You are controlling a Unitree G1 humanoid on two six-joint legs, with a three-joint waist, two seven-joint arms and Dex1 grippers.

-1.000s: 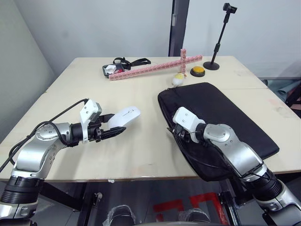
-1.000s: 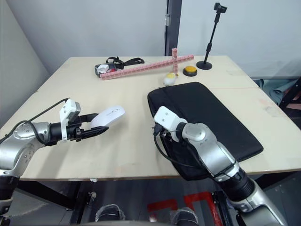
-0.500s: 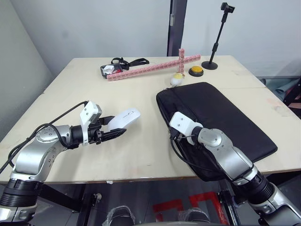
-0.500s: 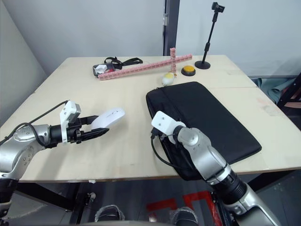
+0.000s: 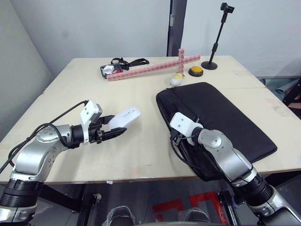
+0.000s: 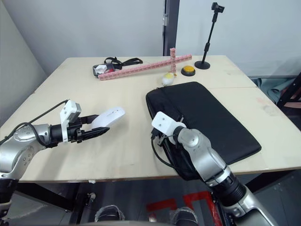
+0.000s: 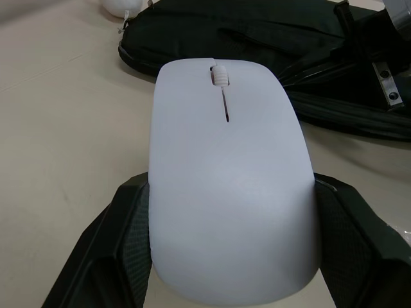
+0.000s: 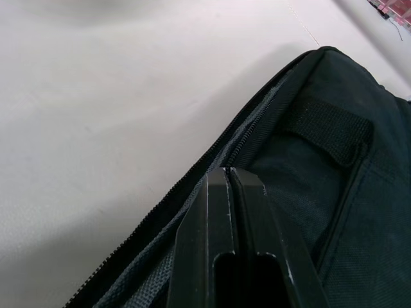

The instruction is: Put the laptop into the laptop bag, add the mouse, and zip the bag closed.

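Change: over the last second the right gripper (image 8: 230, 176) has slid a little along the near-left edge of the laptop bag (image 5: 225, 117), while the left gripper (image 7: 228, 192) has stayed in place.
Left gripper: fingers closed on the sides of the white mouse (image 5: 123, 117), holding it just above the table (image 5: 70, 89), well apart from the bag.
Right gripper: fingers pressed together at the bag's zipper (image 8: 253, 128); whether they pinch the zipper pull cannot be told.
Laptop: no laptop lies on the table; judged to be already inside the flat black bag.
Meaning for the task: the mouse is not yet in the bag, and the right arm seems to be working the opening for it.
Edges: the bag's near corner overhangs the table's front edge, beneath the right arm.
Open room: bare tabletop lies between mouse and bag; a plush egg toy (image 5: 176, 80), pink block stick (image 5: 150, 68), yellow button (image 5: 197, 71) and camera stand (image 5: 217, 44) sit at the far side.
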